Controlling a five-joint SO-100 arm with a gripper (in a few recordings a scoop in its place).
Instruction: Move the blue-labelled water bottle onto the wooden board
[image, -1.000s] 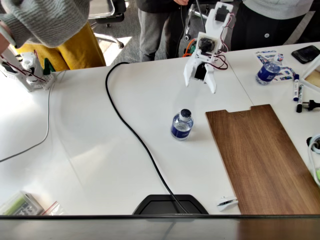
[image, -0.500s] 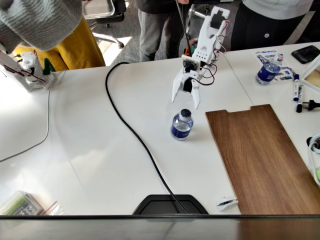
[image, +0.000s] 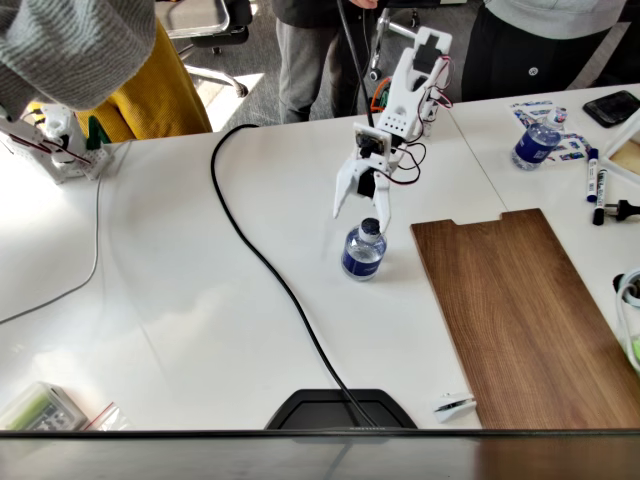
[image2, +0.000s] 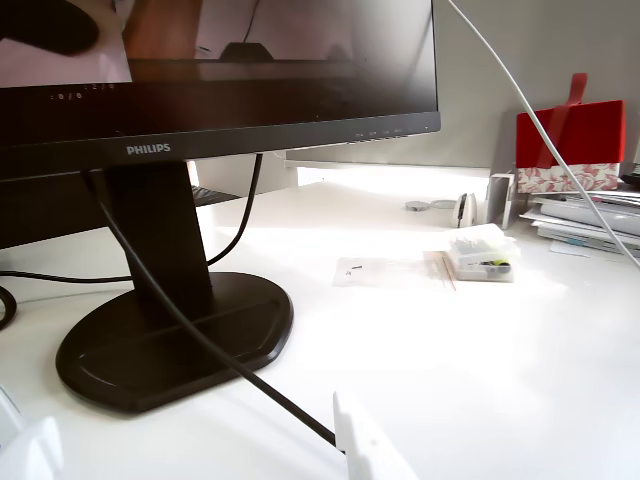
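**Claw lowered over the bottle, grasp not yet made**

Nearest the camera in the fixed view: a dark monitor base (image: 340, 408) at the front edge of the white desk (image: 180, 300), with a black cable (image: 262, 262) snaking from it toward the back. To the right, lying flat: the wooden board (image: 525, 315), dark brown, notch on its far short edge, nothing on it.

Mid-desk, just left of the board and apart from it: the blue-labelled water bottle (image: 363, 250), upright, cap on, unmoved over the last second.

Directly behind and above it: the white claw (image: 360, 208), now swung left and down from its earlier spot farther back and to the right. Jaws spread apart, holding nothing, one fingertip close by the cap; contact hard to judge. Reads as the final approach: descent and closing around the bottle yet to come, then a short carry rightward to the board.

Arm pose: stretched forward from its base at the desk's back edge, wrist pitched downward, fingers pointing toward the desk. In the wrist view, white fingertips (image2: 365, 445) low in frame, monitor stand (image2: 175, 325) ahead.

Far right: a second blue-labelled bottle (image: 537, 142), well apart. People standing behind the desk.
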